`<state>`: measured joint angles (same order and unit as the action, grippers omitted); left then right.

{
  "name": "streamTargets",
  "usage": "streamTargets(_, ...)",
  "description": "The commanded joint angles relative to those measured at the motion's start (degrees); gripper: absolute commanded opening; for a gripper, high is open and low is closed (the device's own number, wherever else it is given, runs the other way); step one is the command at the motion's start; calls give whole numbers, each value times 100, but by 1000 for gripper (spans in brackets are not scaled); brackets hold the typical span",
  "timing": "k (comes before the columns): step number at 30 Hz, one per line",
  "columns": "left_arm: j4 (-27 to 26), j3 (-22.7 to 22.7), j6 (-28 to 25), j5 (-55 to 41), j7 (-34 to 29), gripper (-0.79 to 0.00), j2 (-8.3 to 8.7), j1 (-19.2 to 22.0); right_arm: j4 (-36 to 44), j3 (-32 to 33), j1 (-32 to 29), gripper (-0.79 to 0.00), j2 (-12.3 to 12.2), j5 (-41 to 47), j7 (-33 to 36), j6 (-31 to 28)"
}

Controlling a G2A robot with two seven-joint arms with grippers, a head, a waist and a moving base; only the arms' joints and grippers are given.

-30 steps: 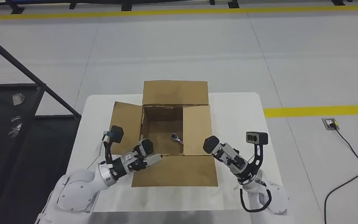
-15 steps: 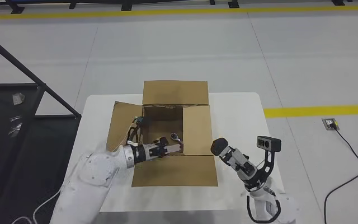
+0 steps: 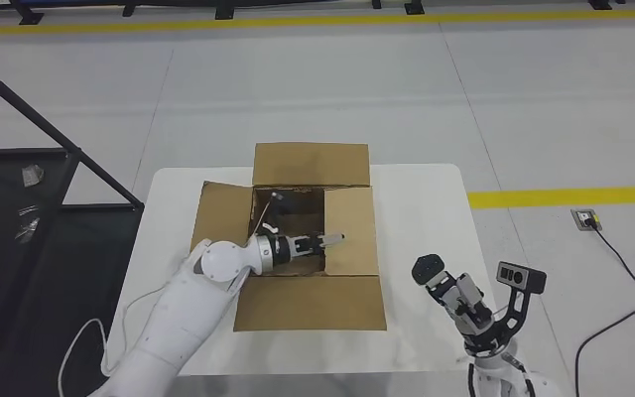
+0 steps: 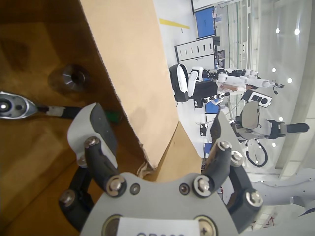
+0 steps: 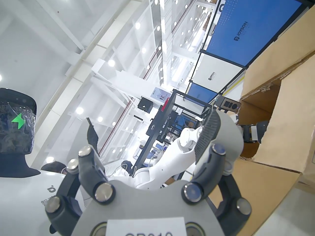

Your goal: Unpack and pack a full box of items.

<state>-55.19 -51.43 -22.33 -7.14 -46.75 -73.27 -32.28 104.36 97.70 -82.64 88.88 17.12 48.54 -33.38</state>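
Fingers (image 4: 98,124) of the left gripper (image 4: 156,114) are spread apart and grasp nothing. One lies inside the cardboard box (image 4: 118,37) and the other outside it, with the free edge of the box's right flap between them. The inner finger overlaps the black handle of a ratchet wrench (image 4: 14,106), whose silver head rests on the box floor; whether finger and handle touch cannot be told. Near the wrench on the same floor stands a short metal socket (image 4: 72,77), its hole facing up, and the green end of the wrench's handle shows past the finger. From above, the left gripper (image 3: 332,238) reaches across the open box (image 3: 311,164), whose right flap is folded inward over part of the opening and the others outward on the white counter (image 3: 427,198). Fingers (image 5: 209,128) of the right gripper (image 5: 151,121) are likewise released and empty. This gripper (image 3: 429,268) hangs over the counter, beyond the box's right flap and apart from it, and its wrist view takes in the box (image 5: 283,114) from the side.
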Motion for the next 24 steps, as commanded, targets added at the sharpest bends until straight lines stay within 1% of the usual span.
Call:
streamTargets(1, 229, 102, -189, -185, -4, 0, -80, 78, 3, -15, 2, 0, -24, -7, -43, 15)
streamTargets(6, 563, 209, -508, -497, -68, 0, -210, 228, -20, -62, 46, 0, -80, -42, -136, 49)
streamTargets(12, 640, 174, -703, -703, -177, 0, -266, 320, -26, -113, 79, 0, -148, -29, -184, 48)
streamTargets(15, 538, 112, -743, -779, -218, 0, -265, 315, -50, -132, 99, 0, -182, -3, -200, 49)
streamTargets(19, 258, 20, -764, -888, -261, 0, -255, 265, -77, -150, 125, 0, -226, 44, -217, 30)
streamTargets(24, -202, 78, -683, -794, 18, 0, -305, 196, -31, -25, 89, 0, -282, 140, -379, -90)
